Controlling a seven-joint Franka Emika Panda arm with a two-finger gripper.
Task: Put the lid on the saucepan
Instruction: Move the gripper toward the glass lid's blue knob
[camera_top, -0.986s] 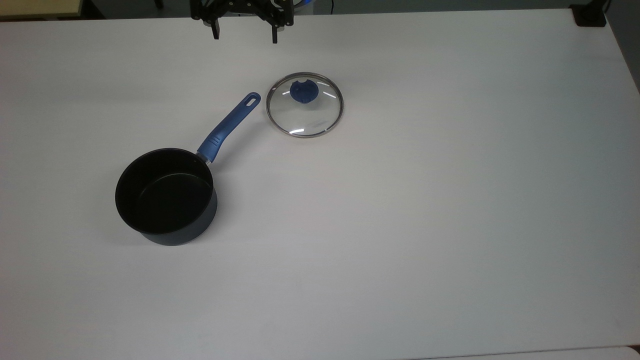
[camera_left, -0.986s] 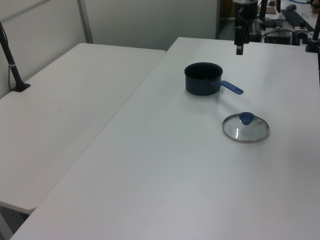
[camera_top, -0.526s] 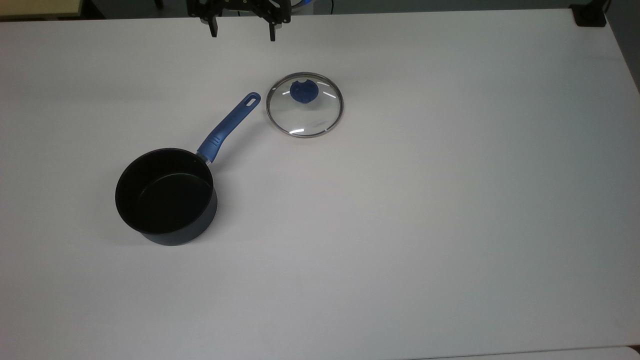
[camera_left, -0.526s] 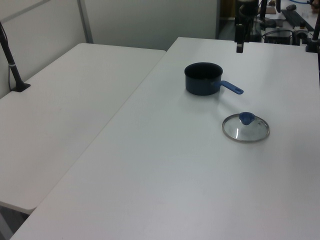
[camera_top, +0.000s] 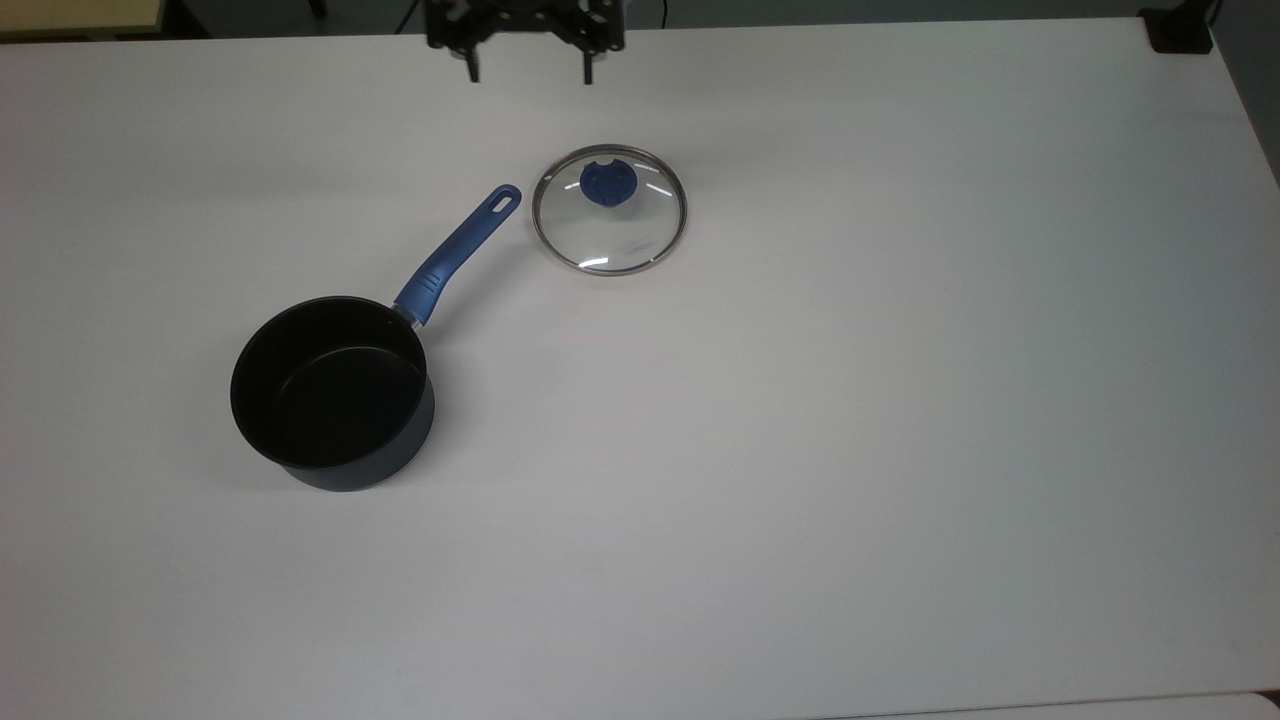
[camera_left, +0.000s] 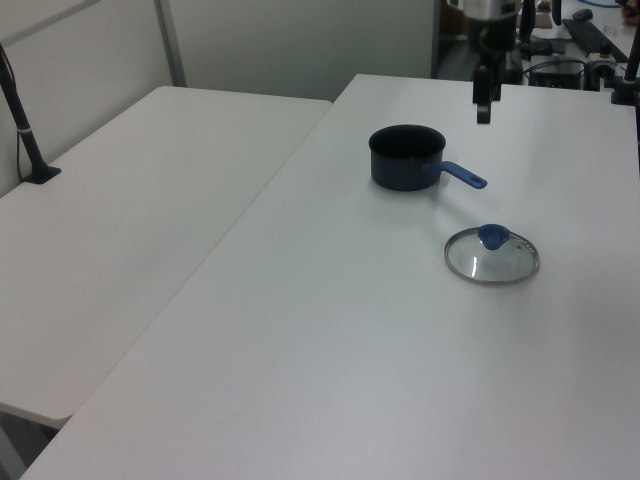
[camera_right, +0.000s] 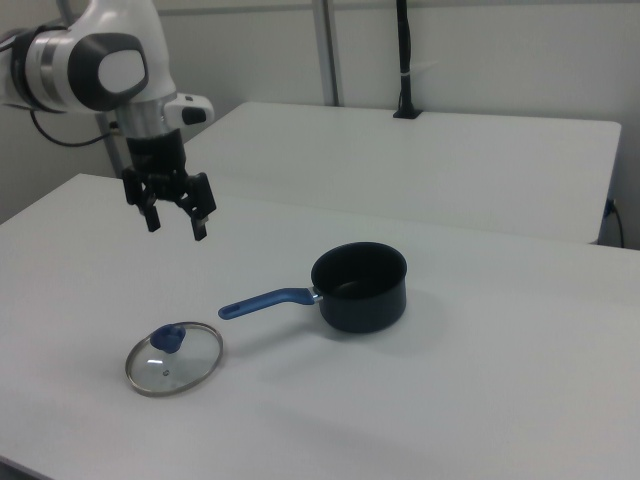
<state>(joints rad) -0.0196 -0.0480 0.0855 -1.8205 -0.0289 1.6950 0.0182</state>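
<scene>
Glass lid (camera_top: 609, 209) lies flat on the white table (camera_top: 900, 400), knob (camera_top: 607, 184) up, toward the far edge in the top view, just off the saucepan (camera_top: 333, 392) handle tip. We see the gripper (camera_top: 528, 70) hovering empty, fingers spread apart, above the far edge. The lid sits just to the top view's right and nearer the camera from it. We judge the next move is across and down onto the knob. Saucepan stands uncovered, handle pointing toward the lid.

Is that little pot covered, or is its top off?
Off. The saucepan stands open, its black inside bare, while the glass lid lies flat on the white table, apart from the pan, beyond its blue handle.
</scene>
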